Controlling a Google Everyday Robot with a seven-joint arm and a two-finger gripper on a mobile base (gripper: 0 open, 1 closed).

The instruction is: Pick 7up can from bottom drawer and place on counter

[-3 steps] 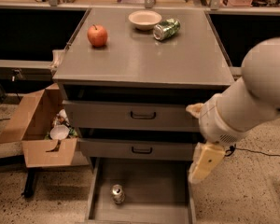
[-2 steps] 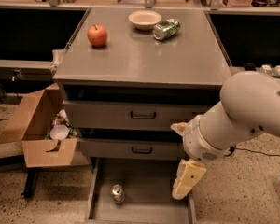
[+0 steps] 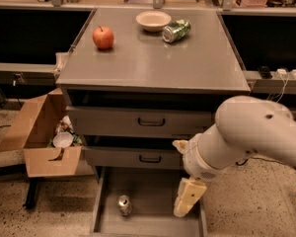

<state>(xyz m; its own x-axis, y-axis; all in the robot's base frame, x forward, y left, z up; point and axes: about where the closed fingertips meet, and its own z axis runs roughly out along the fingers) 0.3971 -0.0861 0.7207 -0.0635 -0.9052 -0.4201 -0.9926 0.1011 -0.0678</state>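
Finding the pincer [image 3: 189,197] hanging low over the right-hand side of the bottom drawer [image 3: 158,189], at the end of a bulky white arm [image 3: 246,137] reaching in from the right of the view. Finding it released, and plainly not grasping the can.

Spotting the 7up can [image 3: 124,205] standing upright on the drawer floor, close to the left wall, silver lid facing up. Placing it to the left of the pincer as viewed, roughly level with it along the drawer's length, clearly apart, with bare grey floor lying between. Taking the can's long axis as vertical, and so judging the coming move as a sideways shift leftward across the drawer, then a closing across the round body (only one arm here, so no choosing between sides).

Noting the surface [image 3: 153,63] well above, over two closed drawers, carrying an apple [image 3: 103,37], a pale bowl [image 3: 153,20] and a green can [image 3: 176,30] lying on its side just beside the bowl, with plenty of bare metal toward the front edge for setting down.

Reading no brand or lettering anywhere: only faint marks on the drawer can, and nothing legible on the green one.
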